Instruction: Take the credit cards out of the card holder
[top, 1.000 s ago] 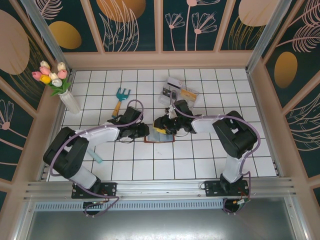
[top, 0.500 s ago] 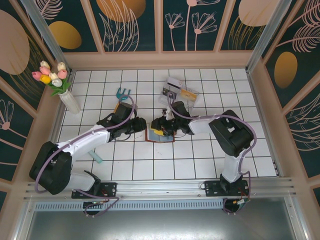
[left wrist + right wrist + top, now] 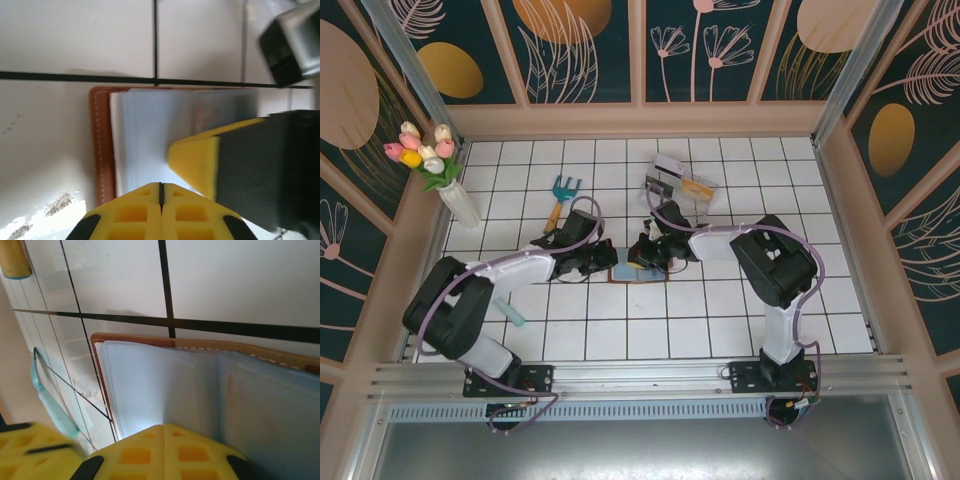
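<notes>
The card holder (image 3: 642, 273) lies open on the white tiles, its reddish-brown cover (image 3: 100, 142) showing as a border round blue-grey pockets (image 3: 150, 125). My left gripper (image 3: 604, 262) is at its left edge, jaws shut, tips (image 3: 161, 188) above the pocket sheet. From the right, my right gripper (image 3: 645, 256) is shut too, with its tips (image 3: 164, 431) on the pockets (image 3: 150, 385) near the fold. One right finger (image 3: 195, 161) shows in the left wrist view. The credit cards are hidden; I cannot make them out in the pockets.
A teal-headed garden fork (image 3: 560, 196) lies behind the left arm. A clear plastic box (image 3: 680, 185) sits behind the right gripper. A vase of tulips (image 3: 438, 165) stands at the far left wall. A teal strip (image 3: 512, 315) lies on the floor by the left arm.
The left gripper drew back to the left, then returned to the card holder's left edge. Both grippers have closed. The right gripper lowered over the pockets.
</notes>
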`<state>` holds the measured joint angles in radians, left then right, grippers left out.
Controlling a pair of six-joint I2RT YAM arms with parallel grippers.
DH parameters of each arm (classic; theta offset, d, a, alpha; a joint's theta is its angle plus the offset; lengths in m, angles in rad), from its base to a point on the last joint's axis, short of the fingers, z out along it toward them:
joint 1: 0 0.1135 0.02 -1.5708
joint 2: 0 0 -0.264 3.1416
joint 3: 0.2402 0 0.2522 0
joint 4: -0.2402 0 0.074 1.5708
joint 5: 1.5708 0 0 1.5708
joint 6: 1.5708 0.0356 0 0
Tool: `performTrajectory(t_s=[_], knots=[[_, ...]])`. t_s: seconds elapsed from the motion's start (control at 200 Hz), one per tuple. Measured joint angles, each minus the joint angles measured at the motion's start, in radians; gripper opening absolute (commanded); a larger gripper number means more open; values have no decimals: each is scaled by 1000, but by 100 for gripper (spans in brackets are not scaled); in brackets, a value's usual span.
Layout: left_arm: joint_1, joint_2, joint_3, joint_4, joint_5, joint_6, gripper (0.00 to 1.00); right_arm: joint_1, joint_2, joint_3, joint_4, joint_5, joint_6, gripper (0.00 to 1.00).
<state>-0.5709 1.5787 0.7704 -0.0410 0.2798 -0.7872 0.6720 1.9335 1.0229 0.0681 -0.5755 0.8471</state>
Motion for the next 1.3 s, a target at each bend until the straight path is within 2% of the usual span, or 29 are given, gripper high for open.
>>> performTrajectory(t_s=[0.155,0.41,0.646,0.821,1.071,1.296], knots=[[0,75,9,0,0,0,0,2,-2,10,-30,26,-24,7],[0,100,18,1,0,1,0,-6,-119,10,-133,148,-69,24],[0,105,19,2,1,2,0,-59,-189,-5,-237,306,-84,35],[0,109,21,5,1,9,0,-75,-212,-25,-287,365,-84,35],[0,111,23,6,1,9,0,-74,-212,-25,-289,341,-93,29],[0,111,23,6,1,9,0,-68,-191,-25,-289,319,-110,29]])
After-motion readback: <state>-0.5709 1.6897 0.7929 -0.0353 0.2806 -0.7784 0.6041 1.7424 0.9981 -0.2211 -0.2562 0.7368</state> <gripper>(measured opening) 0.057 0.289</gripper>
